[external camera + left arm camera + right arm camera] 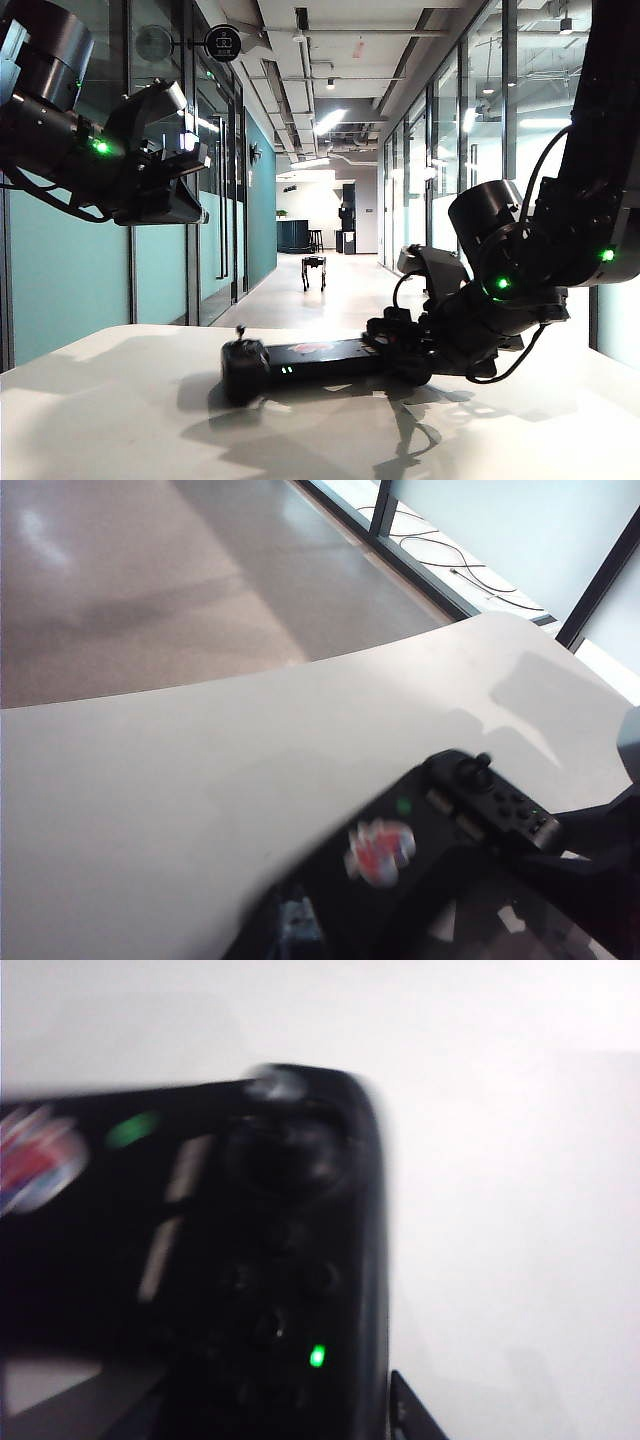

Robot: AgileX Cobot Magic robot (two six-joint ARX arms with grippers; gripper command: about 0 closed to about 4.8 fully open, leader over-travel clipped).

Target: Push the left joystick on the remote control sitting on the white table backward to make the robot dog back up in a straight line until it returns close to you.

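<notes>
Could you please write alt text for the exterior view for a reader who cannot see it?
A black remote control lies on a white table; the right hand reaches its right end, the left hand hangs high at upper left. A robot dog stands far down the corridor.

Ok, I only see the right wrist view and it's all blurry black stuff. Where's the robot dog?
Observer: The robot dog stands far down the corridor, past the white table.
Operator: Where's the other arm?
Observer: The left gripper hangs high on the left, clear of the remote control.
Operator: Is the left joystick touched?
Observer: No, the left joystick stands free; the right gripper is at the remote's opposite end.
</notes>
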